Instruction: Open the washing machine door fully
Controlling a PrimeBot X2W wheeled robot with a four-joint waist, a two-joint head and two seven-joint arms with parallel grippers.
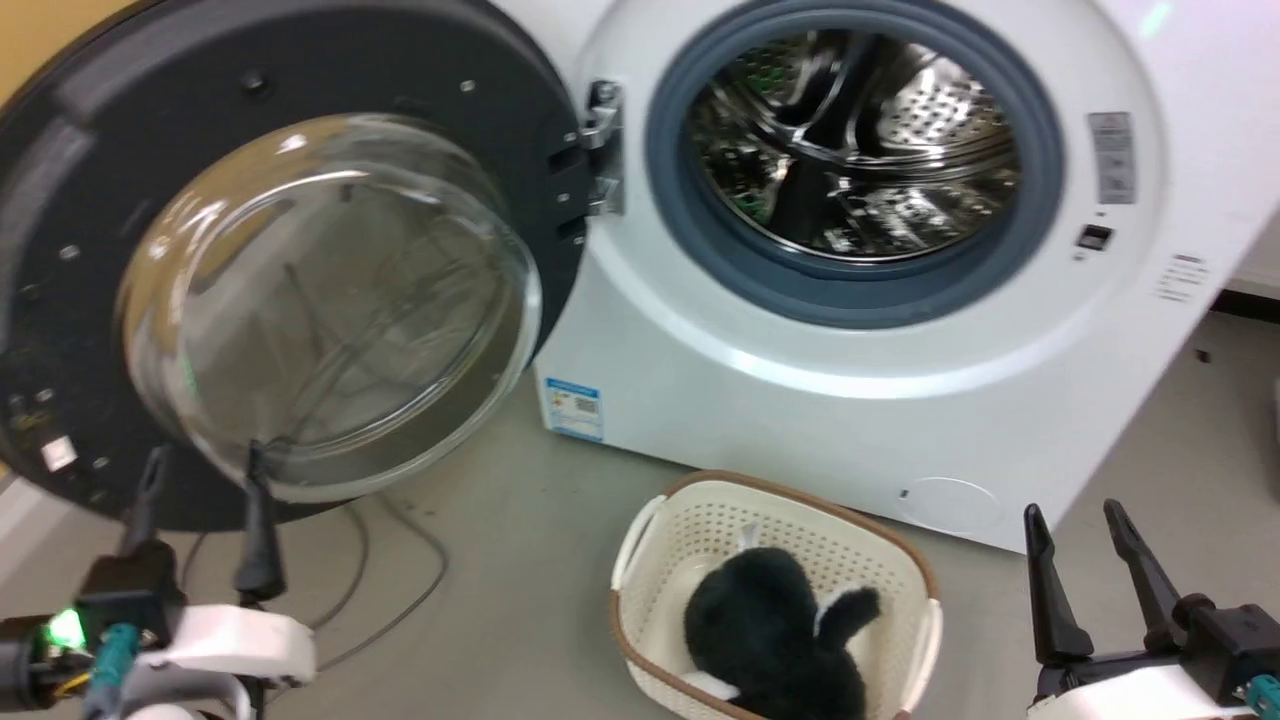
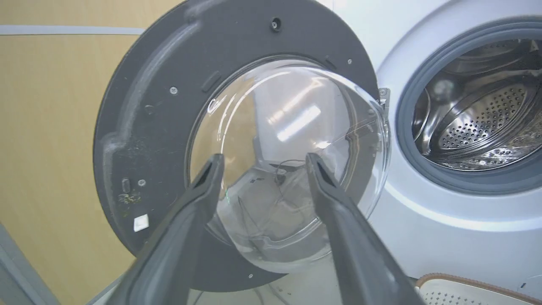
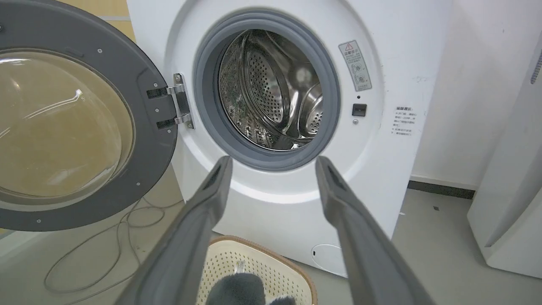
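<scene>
A smooth grey floor with a dull sheen runs from near to far across the room. On the far left stands a tan, wood-toned wall, crossed high up by a pale grey horizontal strip and edged at its foot by a pale grey band. A thin grey cable lies in loose loops on the floor at the left. On the far right is a plain white wall with a dark baseboard where it meets the floor. A tall white slanted cabinet stands on the floor at the right, near that wall. The light is soft and even, with no hard shadows.
</scene>
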